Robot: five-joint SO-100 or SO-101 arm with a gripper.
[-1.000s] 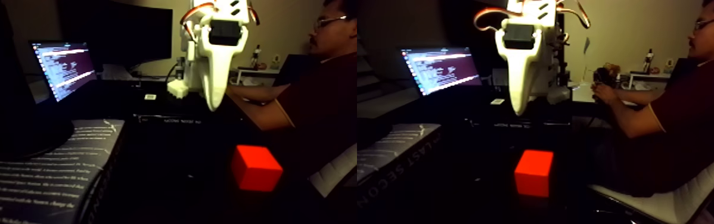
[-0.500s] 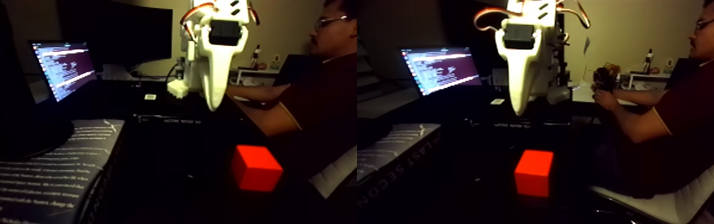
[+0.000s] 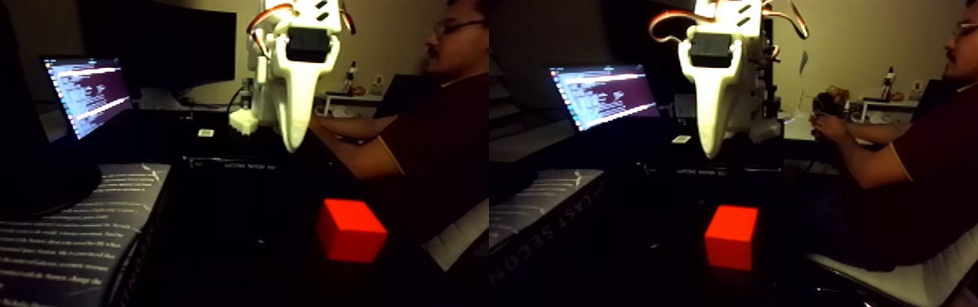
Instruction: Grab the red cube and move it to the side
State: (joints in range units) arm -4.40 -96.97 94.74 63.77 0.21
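Note:
The picture holds two nearly equal halves side by side. The red cube (image 3: 351,230) rests on the dark table in the lower right of the left half, and it appears again in the right half (image 3: 731,237). My white gripper (image 3: 293,147) hangs pointing down above and a little left of the cube, well clear of it. The right half shows the gripper (image 3: 712,153) the same way. From this angle it reads as one tapered white shape, so the set of its jaws is not visible. Nothing is between its tips.
A laptop (image 3: 87,94) with a lit screen stands at the back left. A dark box with white print (image 3: 46,237) lies at the front left. A seated person (image 3: 961,139) reaches over the table from the right, on a white chair (image 3: 920,273).
The person's head has shifted slightly. The gripper and the cube have not moved.

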